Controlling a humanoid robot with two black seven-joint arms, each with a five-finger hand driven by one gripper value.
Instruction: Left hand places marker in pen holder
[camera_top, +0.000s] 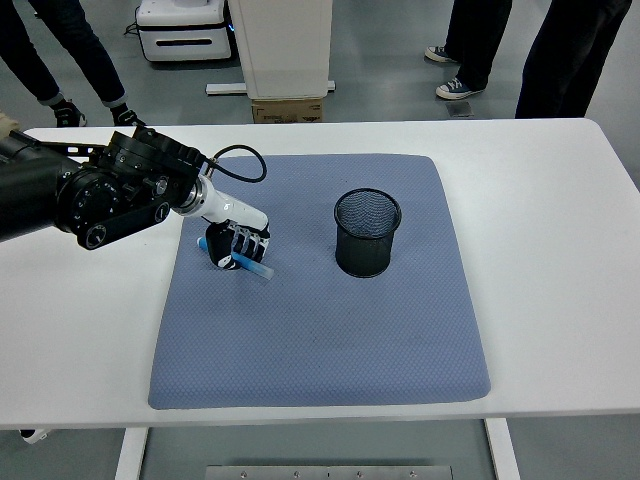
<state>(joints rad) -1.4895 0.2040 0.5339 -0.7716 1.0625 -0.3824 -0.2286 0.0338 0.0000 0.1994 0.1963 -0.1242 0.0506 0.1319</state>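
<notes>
A blue marker (252, 267) sticks out to the lower right from my left hand (235, 246), whose fingers are curled around it over the left part of the blue-grey mat (320, 330). The marker's other end shows to the left of the fingers. A black mesh pen holder (367, 233) stands upright on the mat, to the right of the hand and well apart from it. My left arm (90, 190) reaches in from the left edge. The right arm does not show.
The mat lies on a white table (560, 250). Beyond the far edge stand several people's legs (60, 50), a white machine base (285, 45) and a cardboard box (288, 110).
</notes>
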